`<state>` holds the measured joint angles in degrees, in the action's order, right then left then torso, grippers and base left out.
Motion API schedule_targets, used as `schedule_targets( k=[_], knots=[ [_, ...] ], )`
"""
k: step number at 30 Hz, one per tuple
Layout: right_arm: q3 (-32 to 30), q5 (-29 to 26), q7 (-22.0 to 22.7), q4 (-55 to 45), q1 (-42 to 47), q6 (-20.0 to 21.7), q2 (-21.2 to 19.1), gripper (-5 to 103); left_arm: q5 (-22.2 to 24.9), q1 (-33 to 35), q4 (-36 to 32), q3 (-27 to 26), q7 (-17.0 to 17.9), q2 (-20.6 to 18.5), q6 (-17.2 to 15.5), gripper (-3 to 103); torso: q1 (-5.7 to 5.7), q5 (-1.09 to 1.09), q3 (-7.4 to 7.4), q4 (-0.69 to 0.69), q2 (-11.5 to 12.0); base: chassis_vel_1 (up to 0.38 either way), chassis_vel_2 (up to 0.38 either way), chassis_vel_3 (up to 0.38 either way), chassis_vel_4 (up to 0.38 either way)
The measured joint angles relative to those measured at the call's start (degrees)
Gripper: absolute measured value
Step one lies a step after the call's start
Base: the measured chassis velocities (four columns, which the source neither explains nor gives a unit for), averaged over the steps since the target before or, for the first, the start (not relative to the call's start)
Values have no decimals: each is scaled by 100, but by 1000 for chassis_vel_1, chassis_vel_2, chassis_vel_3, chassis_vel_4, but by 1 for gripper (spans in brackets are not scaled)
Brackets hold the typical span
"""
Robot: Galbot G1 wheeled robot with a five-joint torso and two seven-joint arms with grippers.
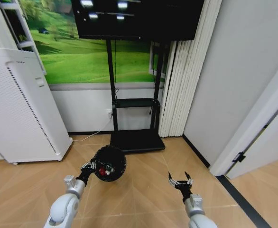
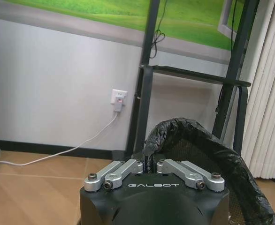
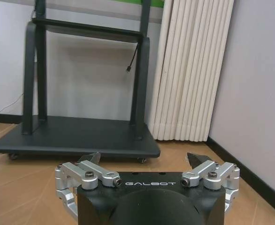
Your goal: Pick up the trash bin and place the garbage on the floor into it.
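Our left gripper (image 1: 92, 167) is clamped on the left rim of the trash bin (image 1: 111, 162), holding it above the floor (image 1: 143, 199), its mouth tipped toward us. Small red-and-white garbage (image 1: 102, 171) lies inside. Our right gripper (image 1: 179, 180) hangs empty and spread wide, well to the bin's right. We judge the left arm must carry the bin
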<state>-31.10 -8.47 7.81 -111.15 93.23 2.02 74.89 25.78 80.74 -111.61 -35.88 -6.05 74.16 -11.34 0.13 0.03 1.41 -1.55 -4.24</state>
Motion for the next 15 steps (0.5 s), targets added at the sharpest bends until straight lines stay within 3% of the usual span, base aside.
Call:
schedule_targets(
  k=[11,12,13,15],
  knots=[
    [23,68,-44,119,67,-130,-60,100,-2,5,-28,21,27,48,-12,7,-2,-1,-2,-1,0,575,5,-580,-4],
    [30,95,-87,152,66,-181,-65,100,-2,0,-28,27,38,66,-13,7,0,-11,1,0,0,602,77,-590,-107],
    [40,96,-138,218,39,-295,-68,100,-4,-1,-28,32,51,79,-17,7,-1,1,-1,-1,-1,602,141,-613,-107],
    [39,102,-211,339,-29,-506,-57,100,-4,0,-36,31,84,104,-16,7,-1,-4,0,0,0,587,148,-594,-122]
  ],
)
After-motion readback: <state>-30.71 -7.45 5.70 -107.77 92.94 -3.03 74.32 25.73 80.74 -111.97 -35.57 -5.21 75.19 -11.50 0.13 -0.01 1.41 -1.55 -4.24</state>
